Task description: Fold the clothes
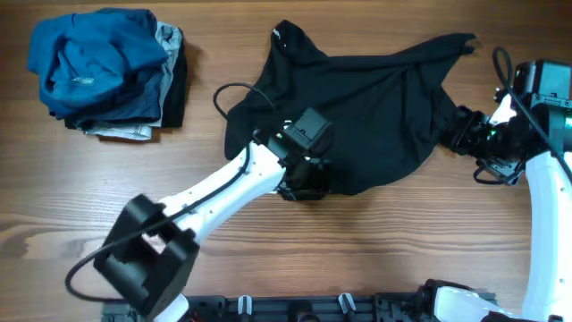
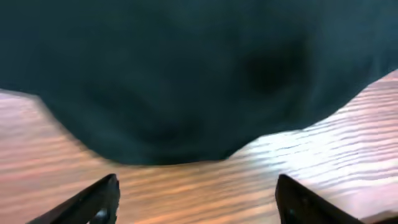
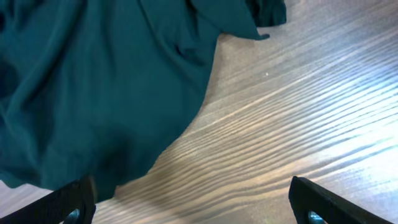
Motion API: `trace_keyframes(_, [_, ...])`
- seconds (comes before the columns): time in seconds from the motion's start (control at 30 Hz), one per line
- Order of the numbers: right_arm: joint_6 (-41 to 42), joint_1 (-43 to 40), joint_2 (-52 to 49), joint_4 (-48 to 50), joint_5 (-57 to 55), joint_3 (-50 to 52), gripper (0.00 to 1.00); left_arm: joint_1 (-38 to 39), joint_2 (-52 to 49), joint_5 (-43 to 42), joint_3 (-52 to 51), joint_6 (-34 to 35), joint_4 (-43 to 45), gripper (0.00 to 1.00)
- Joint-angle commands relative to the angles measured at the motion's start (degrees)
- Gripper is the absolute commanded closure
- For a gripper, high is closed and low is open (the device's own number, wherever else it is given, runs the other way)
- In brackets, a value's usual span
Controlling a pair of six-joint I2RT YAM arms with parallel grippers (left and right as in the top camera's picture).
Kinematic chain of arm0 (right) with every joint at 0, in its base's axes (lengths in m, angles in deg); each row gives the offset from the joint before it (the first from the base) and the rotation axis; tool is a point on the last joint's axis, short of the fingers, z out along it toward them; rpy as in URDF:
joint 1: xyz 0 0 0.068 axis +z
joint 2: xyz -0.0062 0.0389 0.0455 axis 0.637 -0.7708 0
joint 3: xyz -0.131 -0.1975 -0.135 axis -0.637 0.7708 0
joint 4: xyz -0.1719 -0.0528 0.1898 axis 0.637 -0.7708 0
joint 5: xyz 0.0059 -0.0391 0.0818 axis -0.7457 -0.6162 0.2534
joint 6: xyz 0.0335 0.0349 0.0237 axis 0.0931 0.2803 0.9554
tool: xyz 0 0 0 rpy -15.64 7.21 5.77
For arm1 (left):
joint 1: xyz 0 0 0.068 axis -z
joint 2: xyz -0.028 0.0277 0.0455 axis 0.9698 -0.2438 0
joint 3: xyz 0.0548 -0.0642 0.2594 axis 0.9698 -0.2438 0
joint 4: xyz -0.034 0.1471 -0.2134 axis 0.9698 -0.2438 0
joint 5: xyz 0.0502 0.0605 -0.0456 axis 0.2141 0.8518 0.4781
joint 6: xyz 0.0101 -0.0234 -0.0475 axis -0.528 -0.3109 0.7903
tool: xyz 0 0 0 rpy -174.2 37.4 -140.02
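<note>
A dark garment [image 1: 366, 98] lies spread and rumpled on the wooden table, centre right. It looks black from overhead and dark teal in the left wrist view [image 2: 186, 74] and the right wrist view [image 3: 93, 93]. My left gripper [image 1: 304, 185] is open and empty at the garment's near edge, its fingertips [image 2: 196, 199] over bare wood just short of the hem. My right gripper [image 1: 465, 134] is open and empty at the garment's right edge, its fingertips [image 3: 193, 202] over wood beside the cloth.
A pile of clothes [image 1: 107, 72] sits at the far left, blue pieces on top of grey and black ones. The wooden table [image 1: 402, 241] shows bare wood along the front.
</note>
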State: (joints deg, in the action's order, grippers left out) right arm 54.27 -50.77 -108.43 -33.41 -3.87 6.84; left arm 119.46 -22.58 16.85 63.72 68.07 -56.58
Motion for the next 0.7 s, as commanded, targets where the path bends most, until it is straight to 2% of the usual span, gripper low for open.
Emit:
trace_keyframes(0.0, [-0.85, 0.09, 0.52, 0.50, 0.83, 0.42, 0.00, 1.36, -6.75, -3.45, -1.42, 4.37, 3.52, 0.31])
trace_keyframes(0.03, [-0.87, 0.09, 0.52, 0.57, 0.83, 0.42, 0.00, 1.33, -8.72, -4.70, -1.42, 4.39, 4.70, 0.40])
trace_keyframes(0.23, [-0.92, 0.09, 0.52, 1.27, 0.85, 0.42, 0.00, 1.20, -10.29, -2.40, -1.42, 4.55, 6.23, 0.65])
trace_keyframes(0.3, [-1.31, 0.09, 0.52, 1.42, 0.85, 0.42, 0.00, 1.14, -10.29, 0.50, -1.42, 4.55, 6.78, 0.78])
trace_keyframes(0.33, [-1.60, 0.09, 0.52, 1.42, 0.85, 0.42, 0.00, 0.94, -10.32, 1.57, -1.42, 4.52, 6.91, 0.96])
trace_keyframes(0.47, [-2.29, 0.09, 0.50, 1.79, 0.85, 0.42, 0.00, -3.87, -7.72, 4.81, -1.38, 3.85, 1.49, 0.96])
trace_keyframes(0.6, [-2.34, 0.09, -0.11, 2.23, 0.87, 0.85, 0.00, -15.78, 2.67, 6.12, -0.74, -2.19, -1.60, 0.96])
trace_keyframes(0.67, [-2.32, 0.09, -0.13, 2.23, 0.92, 3.13, 0.00, -20.28, 6.25, 6.10, -0.74, -2.21, -1.38, 0.96])
